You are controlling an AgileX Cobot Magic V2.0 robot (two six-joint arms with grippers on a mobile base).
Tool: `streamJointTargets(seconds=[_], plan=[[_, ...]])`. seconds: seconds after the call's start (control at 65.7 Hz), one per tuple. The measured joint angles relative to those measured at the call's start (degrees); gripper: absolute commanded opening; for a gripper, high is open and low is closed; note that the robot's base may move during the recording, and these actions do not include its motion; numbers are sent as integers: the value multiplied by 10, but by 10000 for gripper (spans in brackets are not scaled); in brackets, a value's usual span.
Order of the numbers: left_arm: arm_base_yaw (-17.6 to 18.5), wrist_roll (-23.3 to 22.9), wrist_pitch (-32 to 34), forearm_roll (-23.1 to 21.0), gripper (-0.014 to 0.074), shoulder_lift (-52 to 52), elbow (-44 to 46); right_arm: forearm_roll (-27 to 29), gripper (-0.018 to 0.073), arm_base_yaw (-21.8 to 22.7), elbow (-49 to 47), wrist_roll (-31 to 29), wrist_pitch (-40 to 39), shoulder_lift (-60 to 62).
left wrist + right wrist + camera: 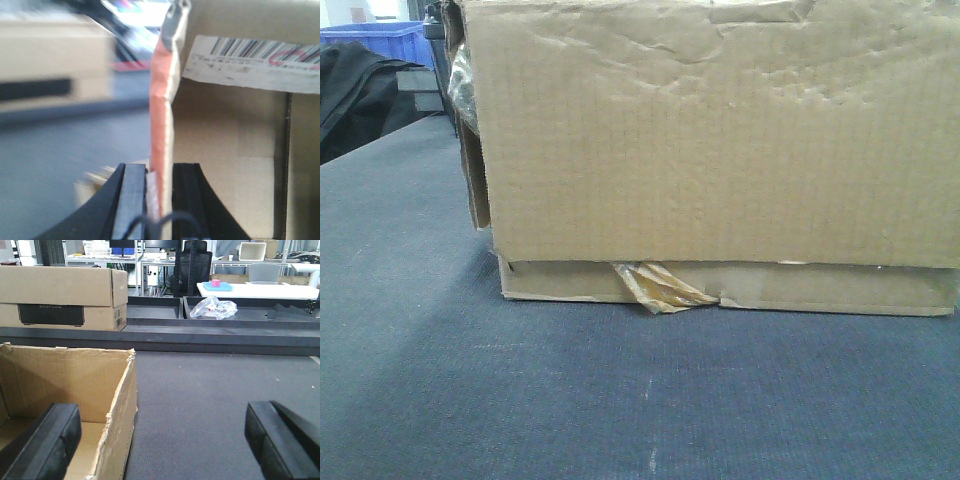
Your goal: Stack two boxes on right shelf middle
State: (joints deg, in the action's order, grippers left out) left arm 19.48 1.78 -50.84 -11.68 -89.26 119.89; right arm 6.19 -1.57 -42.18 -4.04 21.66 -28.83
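A large plain brown cardboard box (720,140) with a dented face and peeling tan tape (660,288) at its bottom seam stands on the dark grey table (620,400), filling the front view. My left gripper (160,167) is shut on the box's upright wall edge (162,110); the box's inside and a barcode label (250,62) lie to its right. My right gripper (162,412) is open wide and straddles the torn box wall (120,425), with its left finger (50,440) inside the box and the other (280,440) outside. The shelf is out of view.
Another cardboard carton (60,297) with a black panel stands on a farther table at the left. A crumpled plastic bag (212,307) lies in a dark tray behind. A blue bin (380,40) and dark cloth (360,90) sit at the far left.
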Motion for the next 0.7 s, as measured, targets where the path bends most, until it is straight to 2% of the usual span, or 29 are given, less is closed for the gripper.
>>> streamJointTargets(seconds=[0.091, 0.213, 0.7], plan=[[27, -10, 0, 0, -111, -35, 0, 0, 569, 0, 0, 0, -1, 0], [45, -35, 0, 11, -111, -80, 0, 0, 569, 0, 0, 0, -1, 0], [47, -48, -49, 24, -110, -178, -1, 0, 569, 0, 0, -1, -1, 0]])
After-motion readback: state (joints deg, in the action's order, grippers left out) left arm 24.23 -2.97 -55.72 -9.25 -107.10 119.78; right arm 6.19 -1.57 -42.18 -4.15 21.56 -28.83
